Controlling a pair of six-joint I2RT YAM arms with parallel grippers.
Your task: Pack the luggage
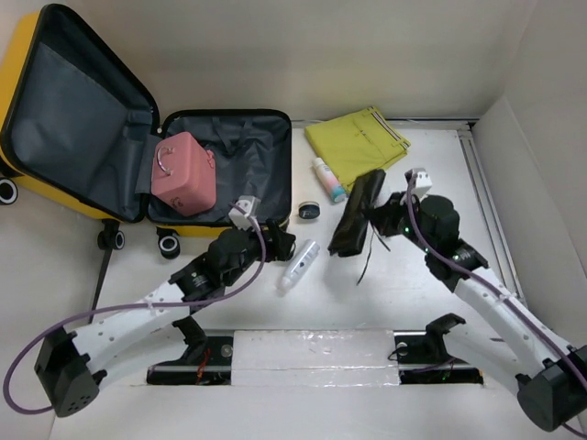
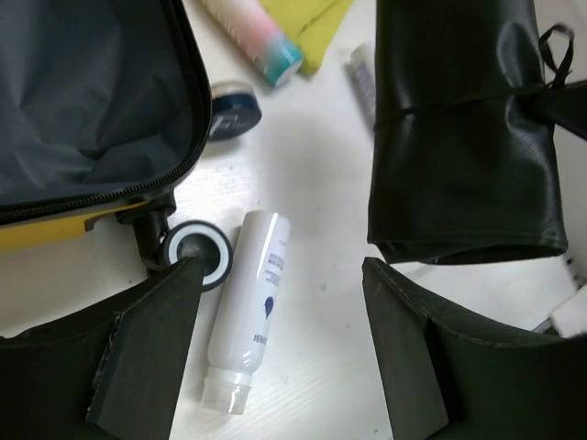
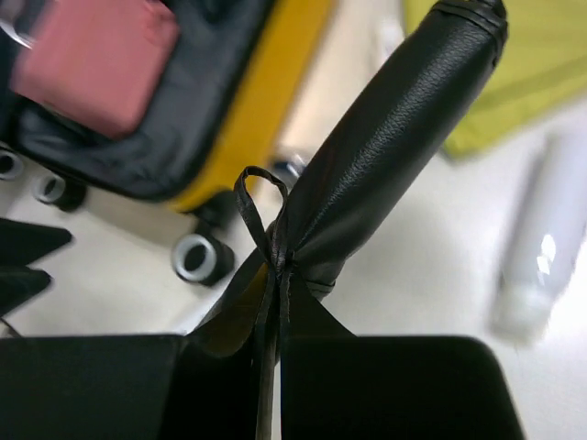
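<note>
Two states: right gripper [image 3: 275, 344] is clamping the rolled black leather pouch [image 3: 385, 147] (cord dangling); left gripper [image 2: 280, 302] is hovering spread above the white plastic tube [image 2: 248, 293].

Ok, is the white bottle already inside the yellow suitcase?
No, the white bottle lies on the table outside the suitcase, in front of its open half.

No legible text except a letter F on the small dark jar. Other print in sight: dark blue marking on the white tube [image 2: 248, 307] lying on the worktop [image 2: 321, 183], seen from the left wrist. Small drop-shaped logo about midway along the tube. Fine lettering running across the tube just above and below that logo, too small and blurred to make out. From overhead, no more than a faint dark speck on the same tube.
</note>
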